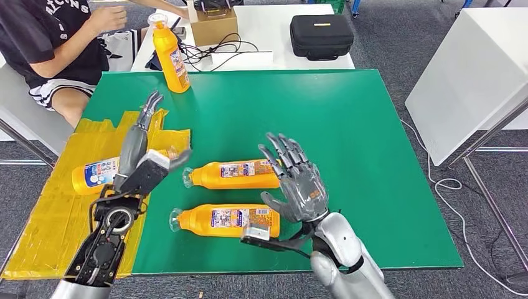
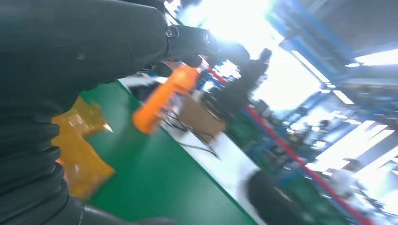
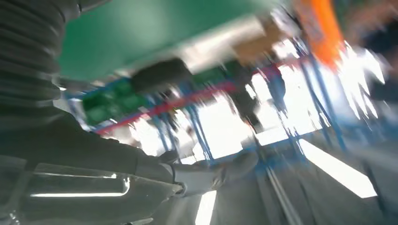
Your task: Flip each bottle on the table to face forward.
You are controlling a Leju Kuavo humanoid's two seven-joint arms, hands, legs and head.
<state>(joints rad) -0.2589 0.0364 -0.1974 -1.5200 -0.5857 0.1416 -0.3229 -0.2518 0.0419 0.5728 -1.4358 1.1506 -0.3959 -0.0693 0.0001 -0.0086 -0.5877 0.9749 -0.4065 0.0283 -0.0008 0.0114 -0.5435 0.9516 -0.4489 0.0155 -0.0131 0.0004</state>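
Three orange bottles lie on their sides. One bottle rests mid-table with its label up, and a second bottle lies nearer the front edge. A third bottle lies on the yellow sheet, partly hidden by my left hand. That hand hovers above it with fingers stretched out, holding nothing. My right hand is raised with fingers spread, just right of the two middle bottles, holding nothing. A fourth bottle stands upright at the table's far left edge.
A yellow sheet covers the left side of the green table. A person sits at the far left. Behind the table stand a cardboard box, cables and a black case. A white cabinet stands to the right.
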